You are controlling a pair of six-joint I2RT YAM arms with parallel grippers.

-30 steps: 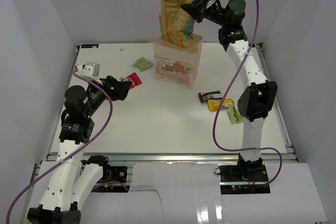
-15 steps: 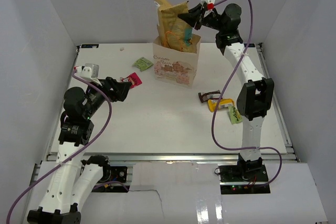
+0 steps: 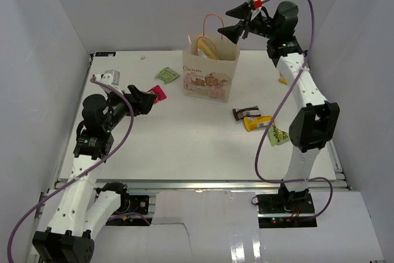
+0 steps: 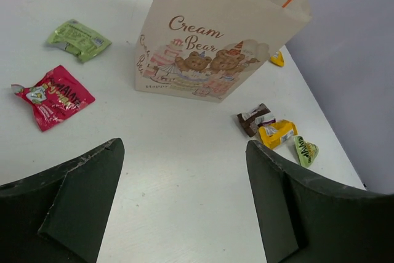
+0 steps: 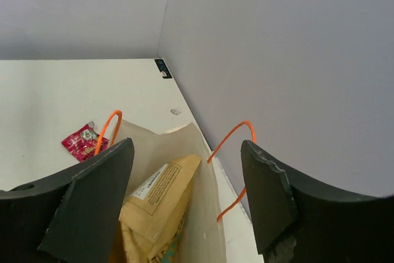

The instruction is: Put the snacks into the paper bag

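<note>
Near left, above the white table (image 3: 184,146): left gripper (image 4: 183,146), jaws spread wide, nothing between them, pointed toward the far right. Just beyond its fingertips, flat on the table and clear of them: magenta packet (image 4: 54,97), crumpled, print too small to read.

Near right, beside the right arm: green pouch (image 4: 305,150) with yellow lettering, not legible. Close behind it, yellow pouch (image 4: 277,133), and touching that, dark brown bar wrapper (image 4: 255,119); the three in a short diagonal line, well apart from both grippers.

Farther back on the left: green packet (image 4: 78,39), lying flat between the magenta packet and the back edge.

Mid-back of the table: paper bag (image 4: 209,47), upright, cream, "Cream Bear" in brown script over a picture of bears on its front, thin orange handles (image 5: 237,133) standing up from the rim. Inside, leaning toward one wall: tan-yellow bag (image 5: 157,198), white label on it too blurred to read. Well to the right of the bag, on the table by the right arm: second yellow pouch (image 4: 277,59), only partly visible.

Highest and farthest: right gripper (image 3: 226,23), above and just right of the bag's open mouth, fingers released and wide apart, empty, tan-yellow bag below them and not touching.
</note>
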